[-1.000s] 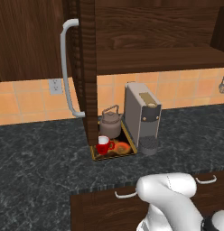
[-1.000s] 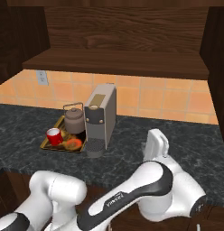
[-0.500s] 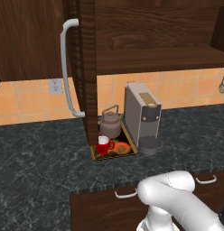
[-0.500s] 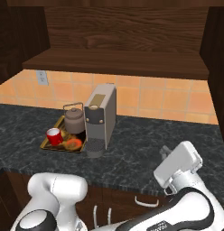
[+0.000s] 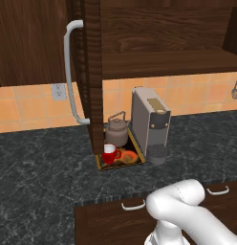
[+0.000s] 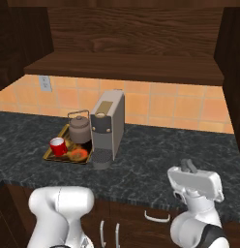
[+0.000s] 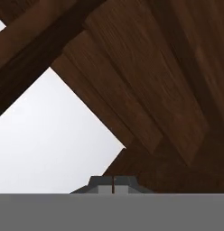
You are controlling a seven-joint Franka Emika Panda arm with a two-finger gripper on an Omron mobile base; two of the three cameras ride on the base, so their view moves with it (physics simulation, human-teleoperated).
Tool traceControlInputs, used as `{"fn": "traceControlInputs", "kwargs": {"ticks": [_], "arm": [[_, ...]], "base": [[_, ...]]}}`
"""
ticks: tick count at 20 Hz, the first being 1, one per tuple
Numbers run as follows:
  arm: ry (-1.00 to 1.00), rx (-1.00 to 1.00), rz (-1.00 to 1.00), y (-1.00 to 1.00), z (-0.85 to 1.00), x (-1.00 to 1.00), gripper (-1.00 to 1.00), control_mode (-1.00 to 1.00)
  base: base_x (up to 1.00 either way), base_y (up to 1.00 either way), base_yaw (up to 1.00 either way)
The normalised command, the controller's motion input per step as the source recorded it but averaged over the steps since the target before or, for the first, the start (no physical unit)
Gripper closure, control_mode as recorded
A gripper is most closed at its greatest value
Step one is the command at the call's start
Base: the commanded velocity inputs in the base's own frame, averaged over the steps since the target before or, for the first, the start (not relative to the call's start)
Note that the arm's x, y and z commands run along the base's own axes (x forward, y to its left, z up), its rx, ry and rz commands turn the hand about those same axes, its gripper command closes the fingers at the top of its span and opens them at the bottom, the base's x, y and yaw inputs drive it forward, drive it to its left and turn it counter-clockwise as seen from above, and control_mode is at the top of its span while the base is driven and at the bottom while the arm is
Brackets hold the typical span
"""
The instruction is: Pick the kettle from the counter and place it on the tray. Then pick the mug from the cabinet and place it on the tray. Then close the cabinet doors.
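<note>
Squat metal kettle point(image 5: 117, 131) and glossy red mug point(image 5: 109, 153) on gold-rimmed tray point(image 5: 102, 166)

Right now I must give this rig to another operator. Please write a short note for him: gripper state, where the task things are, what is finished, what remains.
Gripper: fingertips together, holding nothing; the hand camera faces dark wood panels.
Kettle: on the tray, beside the coffee machine. Done.
Mug: red, upright on the tray in front of the kettle. Done.
Cabinet doors: the left door stands open, edge toward the left base camera, bar handle facing left; the right door looks open too.
Left: close both doors.
</note>
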Motion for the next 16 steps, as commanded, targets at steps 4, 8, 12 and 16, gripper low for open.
{"fn": "traceControlInputs", "kwargs": {"ticks": [4, 8, 12, 16], "arm": [[-0.05, 0.06, -0.05, -0.15, 0.00, -0.03, 1.00, -1.00], [0.01, 0.03, -0.08, -0.27, 0.03, 0.00, 1.00, -1.00], [-0.01, 0.05, -0.09, -0.66, 0.13, -0.01, 1.00, -1.00], [0.00, 0.12, -0.07, -0.60, 0.56, 0.00, 1.00, -1.00]], "base": [[0.00, 0.00, 0.00], [0.00, 0.00, 0.00], [0.00, 0.00, 0.00], [0.00, 0.00, 0.00]]}}
